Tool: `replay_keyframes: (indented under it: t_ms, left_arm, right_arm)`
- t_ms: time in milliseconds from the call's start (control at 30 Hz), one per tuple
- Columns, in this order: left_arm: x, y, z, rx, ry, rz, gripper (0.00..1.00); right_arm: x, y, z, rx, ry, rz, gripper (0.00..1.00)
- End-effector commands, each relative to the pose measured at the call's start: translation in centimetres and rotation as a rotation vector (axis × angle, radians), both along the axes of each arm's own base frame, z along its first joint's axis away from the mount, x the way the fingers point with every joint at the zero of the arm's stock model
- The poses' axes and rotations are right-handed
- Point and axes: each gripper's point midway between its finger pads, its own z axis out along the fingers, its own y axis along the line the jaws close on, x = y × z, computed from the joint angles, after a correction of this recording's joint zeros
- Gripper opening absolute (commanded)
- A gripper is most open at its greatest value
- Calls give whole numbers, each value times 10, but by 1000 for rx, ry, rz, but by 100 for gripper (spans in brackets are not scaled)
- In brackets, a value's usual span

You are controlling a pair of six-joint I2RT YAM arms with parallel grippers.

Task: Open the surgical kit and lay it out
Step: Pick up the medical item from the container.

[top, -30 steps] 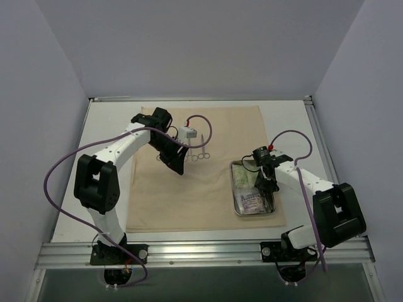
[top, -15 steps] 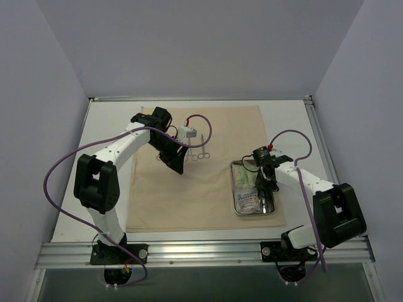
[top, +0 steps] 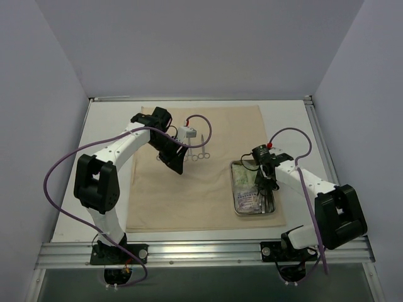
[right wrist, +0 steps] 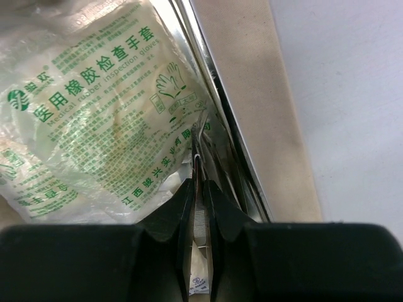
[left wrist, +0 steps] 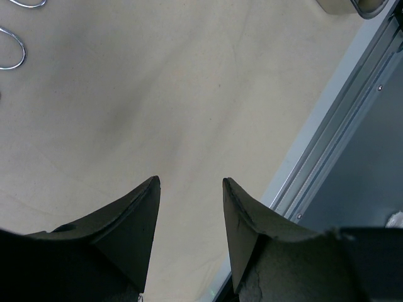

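Observation:
The surgical kit's beige cloth wrap [top: 189, 195] lies spread flat on the table. Its steel tray [top: 234, 189] sits on the cloth's right part and holds pale packets [top: 249, 200], among them a green-printed glove packet [right wrist: 107, 94]. Ring-handled clamps [top: 200, 155] lie on the cloth near the middle, and their rings [left wrist: 9, 50] show in the left wrist view. My right gripper [top: 267, 187] [right wrist: 197, 184] reaches into the tray by its right wall [right wrist: 220, 100], slightly open over thin steel tweezers [right wrist: 196, 151]. My left gripper [top: 175, 165] [left wrist: 189, 180] hangs open over bare cloth just left of the clamps, holding nothing.
An aluminium rail [top: 201, 251] runs along the table's near edge and also shows in the left wrist view [left wrist: 340, 126]. White table [top: 296, 126] borders the cloth on the right. Walls close in the left, back and right sides.
My right gripper's jaws have narrowed over the tweezers in the tray. The left arm has not moved.

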Motion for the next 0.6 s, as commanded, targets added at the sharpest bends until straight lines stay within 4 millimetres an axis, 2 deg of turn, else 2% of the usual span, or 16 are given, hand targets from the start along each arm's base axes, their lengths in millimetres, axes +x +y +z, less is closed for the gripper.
replay_keyframes:
  t_ms: [0, 233, 567]
  left_arm:
    - [7, -3, 18, -31, -51, -12, 54]
    - [7, -2, 19, -29, -52, -11, 54]
    - [8, -1, 19, -20, -60, -10, 54]
  right_arm:
    - [2, -1, 18, -17, -22, 1, 6]
    - [9, -1, 37, -56, -57, 17, 7]
    - [17, -12, 49, -140, -70, 23, 6]
